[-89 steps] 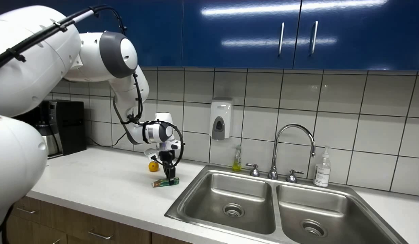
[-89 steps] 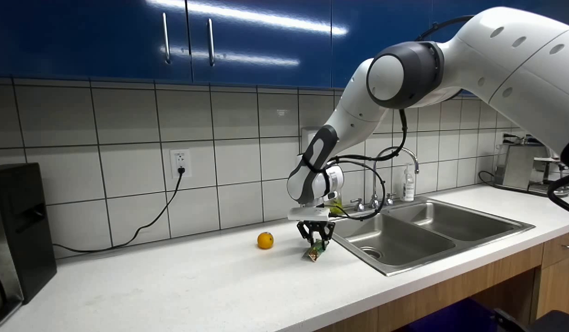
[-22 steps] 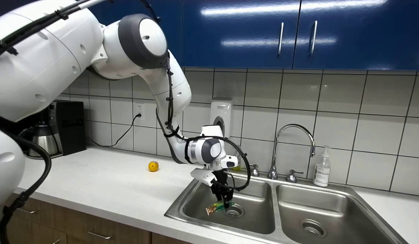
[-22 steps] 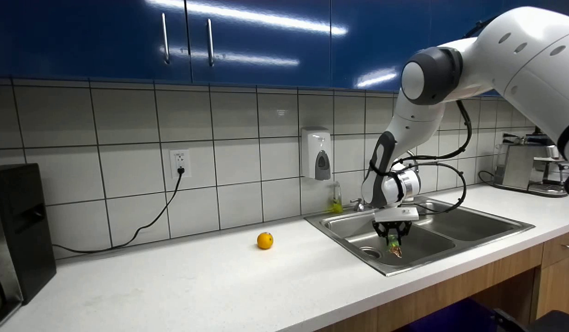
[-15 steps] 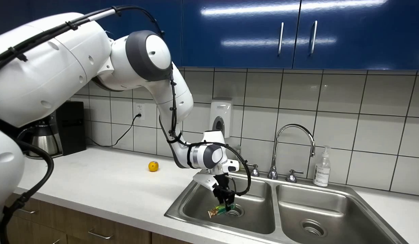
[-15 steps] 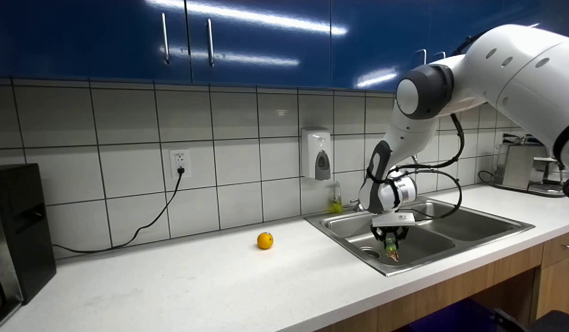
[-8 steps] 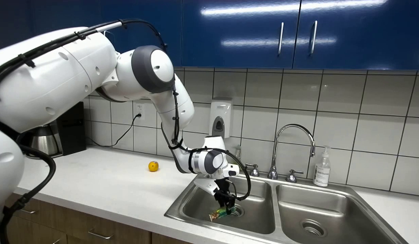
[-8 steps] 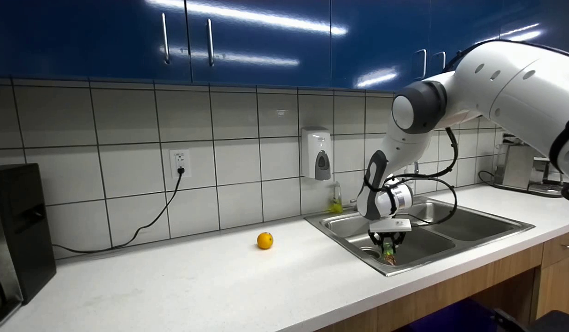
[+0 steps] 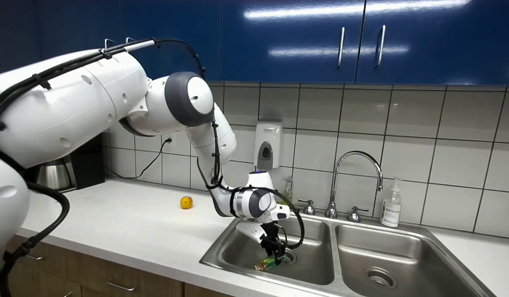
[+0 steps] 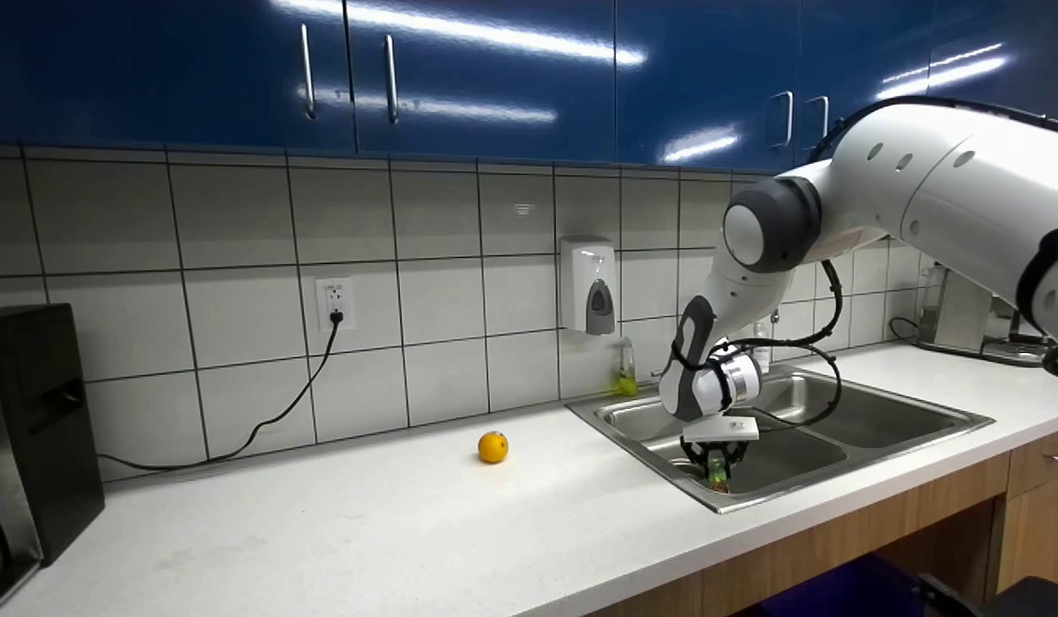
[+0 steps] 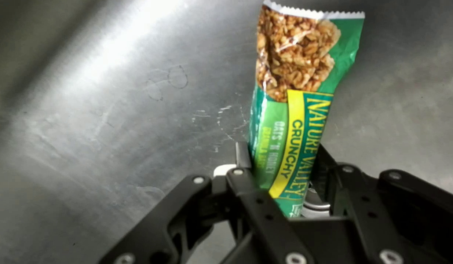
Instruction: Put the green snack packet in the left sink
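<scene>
The green snack packet [image 11: 296, 121] fills the space between my fingers in the wrist view, its granola-pictured end pointing away from the gripper. My gripper [image 11: 281, 157] is shut on it, with a finger against each long side. In both exterior views the packet [image 9: 264, 264] [image 10: 718, 485] is held low inside the left sink [image 9: 307, 268] [image 10: 790, 463], beside the round drain [image 9: 291, 256]. Its far end looks close to the basin floor; I cannot tell if it touches. The packet's near end is hidden behind the gripper.
The right basin [image 9: 406, 255] lies beyond a divider [image 9: 336, 251]. A faucet [image 9: 333, 194], handles, a yellow-green bottle [image 9: 288, 189] and a pump bottle [image 9: 391, 206] stand along the back rim. A yellow-orange round object [image 9: 186, 202] sits on the counter [image 9: 147, 218].
Earlier the gripper and packet were on the counter left of the sink; they moved over the left sink. Over the last second and a half they have lowered into the basin, packet still held.
</scene>
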Controlling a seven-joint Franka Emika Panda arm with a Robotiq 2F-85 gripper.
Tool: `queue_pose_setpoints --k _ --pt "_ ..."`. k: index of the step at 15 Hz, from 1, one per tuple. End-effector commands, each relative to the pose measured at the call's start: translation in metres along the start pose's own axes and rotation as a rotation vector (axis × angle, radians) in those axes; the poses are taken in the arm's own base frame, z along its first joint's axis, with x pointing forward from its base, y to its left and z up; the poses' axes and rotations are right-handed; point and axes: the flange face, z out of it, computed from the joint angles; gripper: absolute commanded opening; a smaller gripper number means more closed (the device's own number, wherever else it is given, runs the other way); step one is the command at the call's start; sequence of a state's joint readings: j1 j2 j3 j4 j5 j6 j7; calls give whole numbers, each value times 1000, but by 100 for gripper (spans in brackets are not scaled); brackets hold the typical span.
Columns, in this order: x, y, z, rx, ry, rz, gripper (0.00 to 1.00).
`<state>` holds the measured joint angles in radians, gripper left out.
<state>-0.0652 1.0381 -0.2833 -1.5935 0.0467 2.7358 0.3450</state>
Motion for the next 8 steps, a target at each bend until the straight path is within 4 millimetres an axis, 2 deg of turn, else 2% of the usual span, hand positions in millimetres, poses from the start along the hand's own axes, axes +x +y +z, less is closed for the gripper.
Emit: queue_pose_setpoints --k 1,8 --pt "9 -5 8 20 -15 5 17" --pt "8 -12 22 17 -27 -3 17"
